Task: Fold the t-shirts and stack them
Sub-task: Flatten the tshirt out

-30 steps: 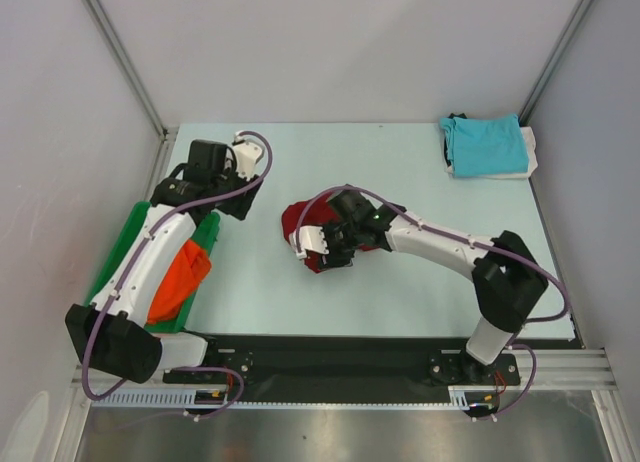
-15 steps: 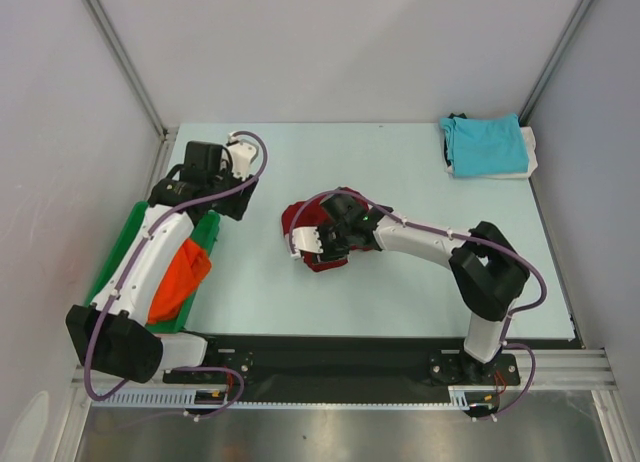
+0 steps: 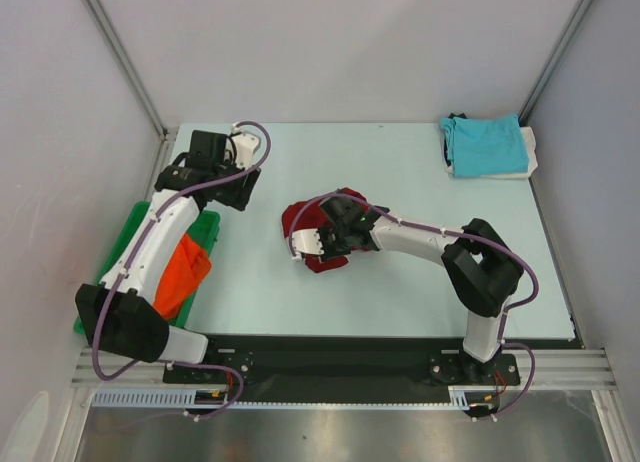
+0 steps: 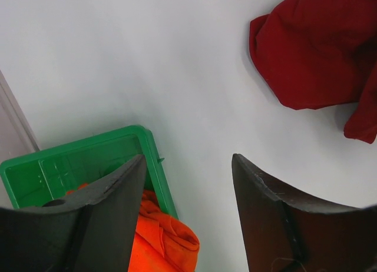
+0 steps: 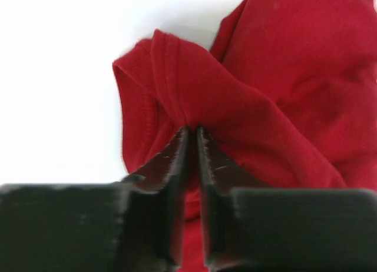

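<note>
Between the jaws of the right gripper a fold of the red shirt is pinched, likely for spreading; the left gripper is held open, empty.

1. A robotics lab test cell: plain grey panels on aluminium posts enclose a pale worktop.
2. Two cabled robot arms, the left arm and the right arm, are bolted to a black base rail at its near edge.
</note>
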`<state>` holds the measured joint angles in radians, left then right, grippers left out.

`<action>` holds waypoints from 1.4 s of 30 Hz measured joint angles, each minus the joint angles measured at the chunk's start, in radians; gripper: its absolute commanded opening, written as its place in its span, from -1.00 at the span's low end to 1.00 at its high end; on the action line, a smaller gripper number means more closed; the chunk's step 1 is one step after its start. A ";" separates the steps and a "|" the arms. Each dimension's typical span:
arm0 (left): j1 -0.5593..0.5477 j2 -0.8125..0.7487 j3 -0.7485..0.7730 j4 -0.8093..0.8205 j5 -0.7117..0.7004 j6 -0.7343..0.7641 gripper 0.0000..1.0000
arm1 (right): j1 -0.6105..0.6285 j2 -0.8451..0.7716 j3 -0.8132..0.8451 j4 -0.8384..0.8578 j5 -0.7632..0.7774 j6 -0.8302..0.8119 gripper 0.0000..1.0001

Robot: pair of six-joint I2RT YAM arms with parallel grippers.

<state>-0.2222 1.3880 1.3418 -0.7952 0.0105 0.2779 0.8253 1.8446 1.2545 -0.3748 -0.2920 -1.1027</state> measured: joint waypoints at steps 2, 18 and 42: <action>0.000 0.011 0.014 0.000 0.000 0.000 0.32 | -0.002 0.000 0.000 -0.006 0.003 0.000 -1.00; 0.000 0.053 0.055 0.000 0.001 0.003 0.28 | -0.137 -0.040 0.323 -0.064 0.017 0.039 -1.00; -0.200 0.256 0.169 0.043 0.180 0.003 0.08 | -0.398 -0.143 0.540 -0.067 0.118 0.105 -1.00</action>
<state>-0.4217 1.6436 1.5112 -0.7525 0.1905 0.2806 0.4271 1.7016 1.7947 -0.4416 -0.1741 -0.9981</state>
